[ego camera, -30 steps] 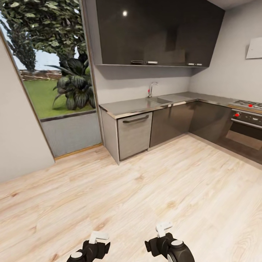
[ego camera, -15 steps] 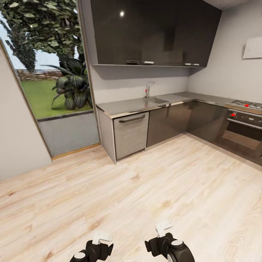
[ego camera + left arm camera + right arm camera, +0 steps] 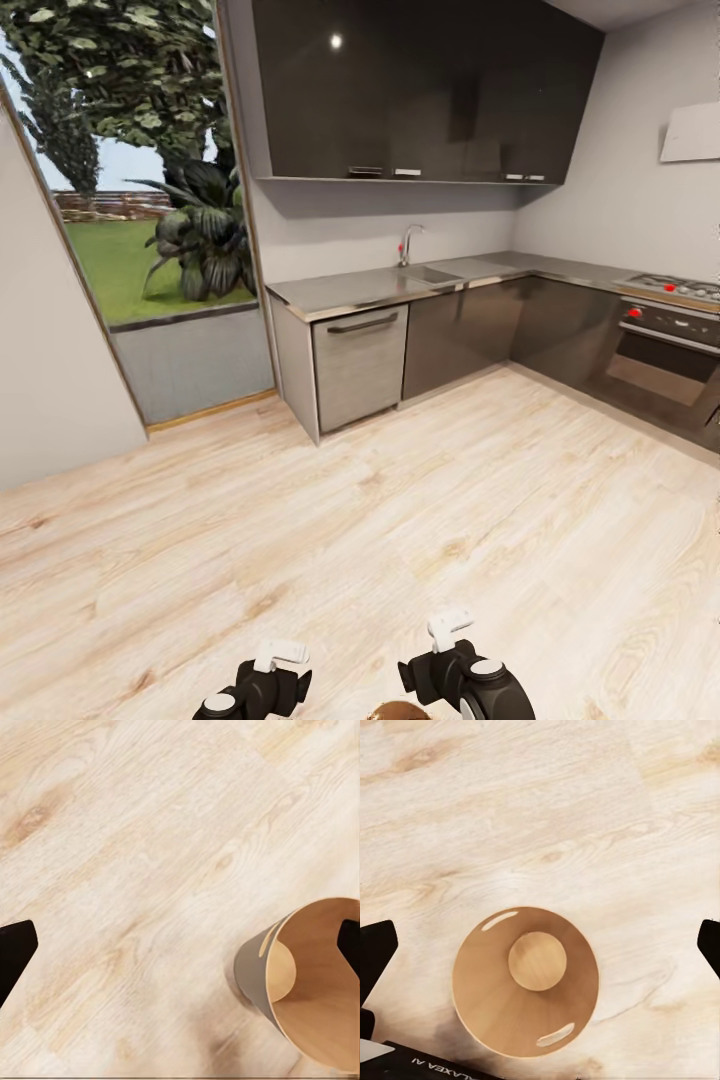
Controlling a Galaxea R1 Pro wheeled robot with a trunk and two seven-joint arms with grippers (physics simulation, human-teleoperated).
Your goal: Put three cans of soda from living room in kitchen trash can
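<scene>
Tash can (image 3: 525, 982) sits upright on the wood floor (image 3: 400, 520), directly under our right gripper (image 3: 540, 945); the right wrist view looks straight down into it, round orange-brown inside, no cans in it. A sliver of its rim (image 3: 398, 712) pokes in at the bottom edge of the head view, between our two wrists.

Left to right:

- Left gripper (image 3: 180, 941): fingers spread wide, dark tips at opposite edges of the wrist view, nothing between them but floor. Holds nothing, touches nothing. The tash can (image 3: 307, 982) lies off to one side of it, close to one fingertip, grey-brown wall and orange-brown inside both showing, seen at a slant.
- Right gripper: also spread wide, tips at the frame edges, empty. The bin's mouth is centred between the fingers, below them, apart from them.

Head view, left to right: big window (image 3: 130, 200) with trees and lawn outside, then the dishwasher front (image 3: 360, 365) at the end of the counter (image 3: 350, 290), sink with tap (image 3: 408, 243), dark upper cabinets (image 3: 420, 90), dark lower cabinets running to the corner, oven (image 3: 665, 355) with red knobs and hob on the right wall. Both wrists low in frame, left (image 3: 262, 685) and right (image 3: 462, 672), pointing down at the floor.
</scene>
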